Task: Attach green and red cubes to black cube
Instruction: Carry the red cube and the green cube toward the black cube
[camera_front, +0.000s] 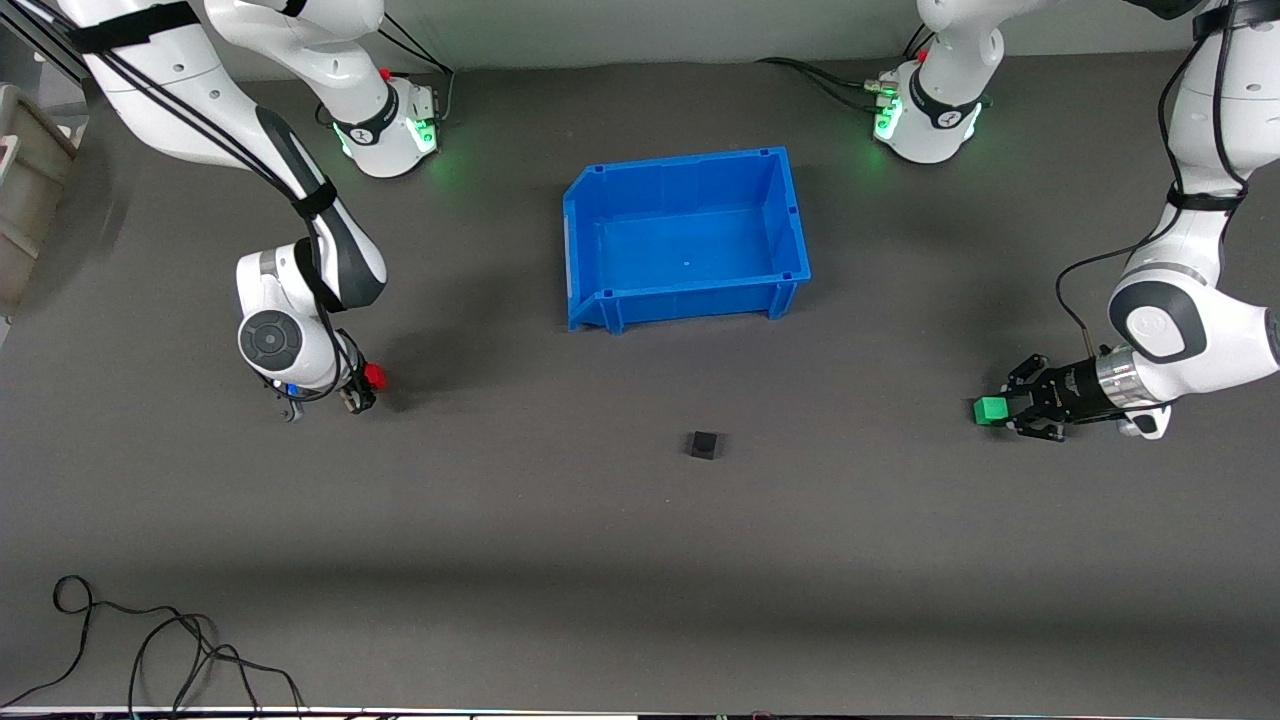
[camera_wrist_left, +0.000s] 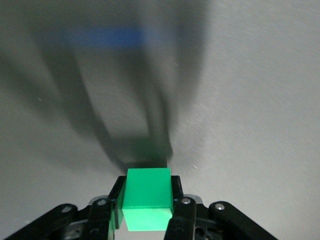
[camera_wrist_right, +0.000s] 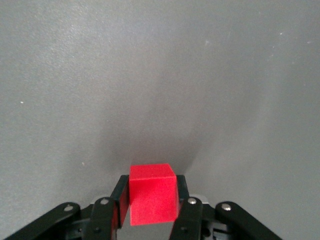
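The black cube (camera_front: 704, 445) sits alone on the dark table, nearer to the front camera than the blue bin. My left gripper (camera_front: 1000, 412) is shut on the green cube (camera_front: 990, 410) and holds it just above the table at the left arm's end; the green cube (camera_wrist_left: 147, 196) fills the space between the fingers in the left wrist view. My right gripper (camera_front: 366, 385) is shut on the red cube (camera_front: 374, 376) above the table at the right arm's end; the red cube (camera_wrist_right: 152, 194) shows clamped in the right wrist view.
The blue bin (camera_front: 790, 215) stands open and empty toward the robots' bases. A black cable (camera_front: 150, 650) lies at the near edge toward the right arm's end. A beige box (camera_front: 25, 190) stands at the table's edge there.
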